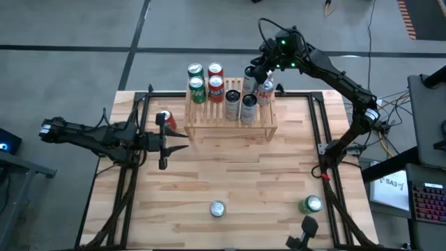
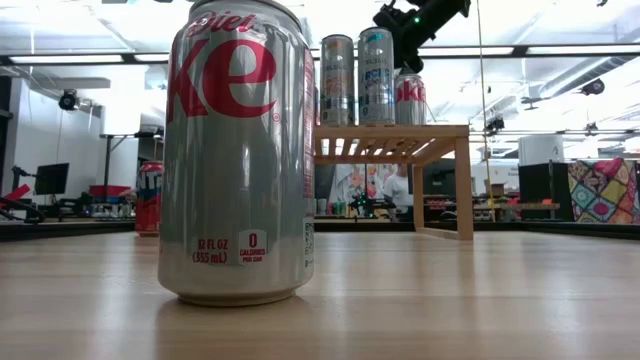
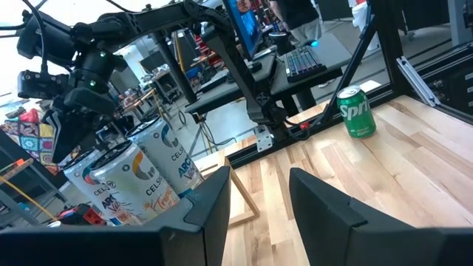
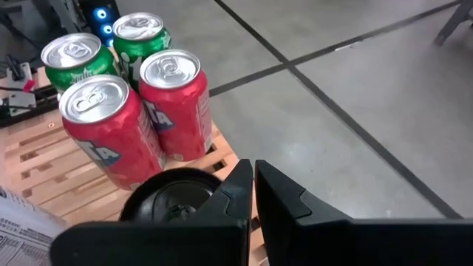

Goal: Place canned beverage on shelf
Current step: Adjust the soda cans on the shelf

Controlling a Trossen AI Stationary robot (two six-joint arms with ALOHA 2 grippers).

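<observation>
The shelf (image 1: 231, 118) stands at the table's (image 1: 230, 174) twelve o'clock edge, loaded with two green cans (image 1: 197, 82) and two red cans (image 1: 215, 81) on its nine o'clock half and tall silver cans (image 1: 240, 104) toward three o'clock. The right gripper (image 1: 256, 71) hovers over the shelf's one o'clock corner, fingers shut and empty; the right wrist view shows the red and green cans just beyond its fingertips. The left gripper (image 1: 174, 134) lies at the shelf's eight o'clock, jaws partly apart with nothing between them; a red can (image 1: 164, 119) stands on the table just beside it at eleven o'clock. A silver Diet Coke can (image 1: 217, 208) and a green Sprite can (image 1: 311, 204) stand near the six o'clock edge, well apart from both grippers.
</observation>
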